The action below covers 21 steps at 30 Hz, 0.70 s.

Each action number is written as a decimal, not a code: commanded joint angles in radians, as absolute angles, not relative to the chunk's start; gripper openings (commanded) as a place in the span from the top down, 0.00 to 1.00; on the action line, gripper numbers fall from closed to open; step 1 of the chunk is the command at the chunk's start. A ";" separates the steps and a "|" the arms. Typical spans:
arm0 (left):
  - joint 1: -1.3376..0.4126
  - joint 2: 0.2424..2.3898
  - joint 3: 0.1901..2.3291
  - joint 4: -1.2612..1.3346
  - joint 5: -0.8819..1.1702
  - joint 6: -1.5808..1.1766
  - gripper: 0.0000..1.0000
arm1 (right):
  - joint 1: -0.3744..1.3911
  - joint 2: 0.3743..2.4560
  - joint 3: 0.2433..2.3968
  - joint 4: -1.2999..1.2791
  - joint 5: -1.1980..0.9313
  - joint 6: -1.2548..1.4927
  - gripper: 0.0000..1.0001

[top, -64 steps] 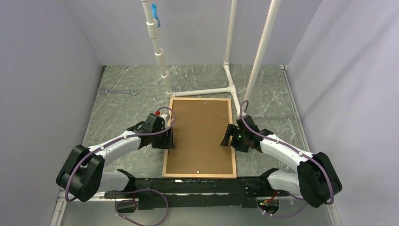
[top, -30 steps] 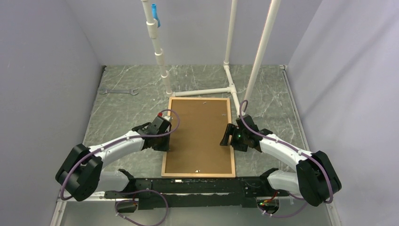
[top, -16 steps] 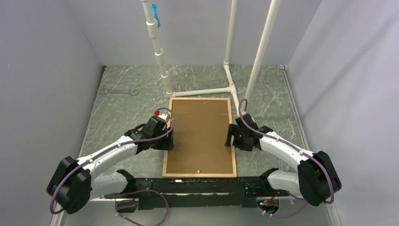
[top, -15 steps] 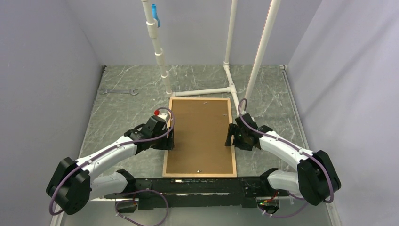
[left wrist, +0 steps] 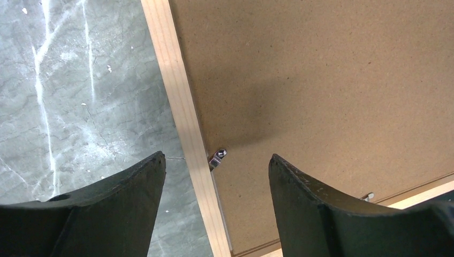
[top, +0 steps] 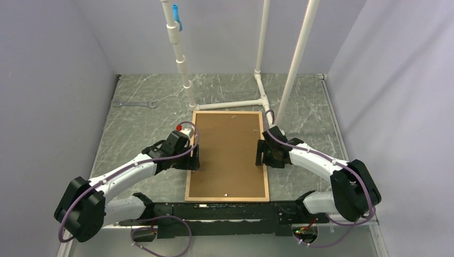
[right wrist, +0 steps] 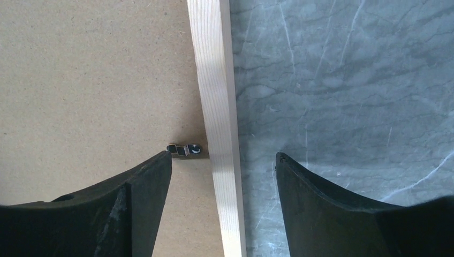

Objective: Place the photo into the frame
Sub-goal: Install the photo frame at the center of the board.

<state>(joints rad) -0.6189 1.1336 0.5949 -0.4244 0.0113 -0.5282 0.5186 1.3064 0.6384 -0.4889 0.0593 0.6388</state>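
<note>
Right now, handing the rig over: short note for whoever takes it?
Left pincer: open, astride the left rail of the frame at a small metal clip, gripping nothing.
Right pincer: open, astride the right rail at its clip, gripping nothing.
The frame lies back up on the table, brown backing board seated in it.
Photo not in sight; cannot tell whether it is under the board.
Left to do: confirm the photo, probably turn the clips.

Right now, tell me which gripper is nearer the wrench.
Left. The left gripper is at the frame's left rail, on the wrench's side; the right gripper is at the opposite rail.
</note>
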 commanded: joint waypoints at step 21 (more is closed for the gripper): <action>-0.613 1.183 0.595 -0.354 0.059 -0.525 0.29 | 0.674 1.428 0.753 -0.495 0.359 0.681 0.45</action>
<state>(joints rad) -0.6163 1.1759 0.5949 -0.3866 0.0418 -0.5278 0.6693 1.3994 0.7204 -0.4877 0.2859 0.6754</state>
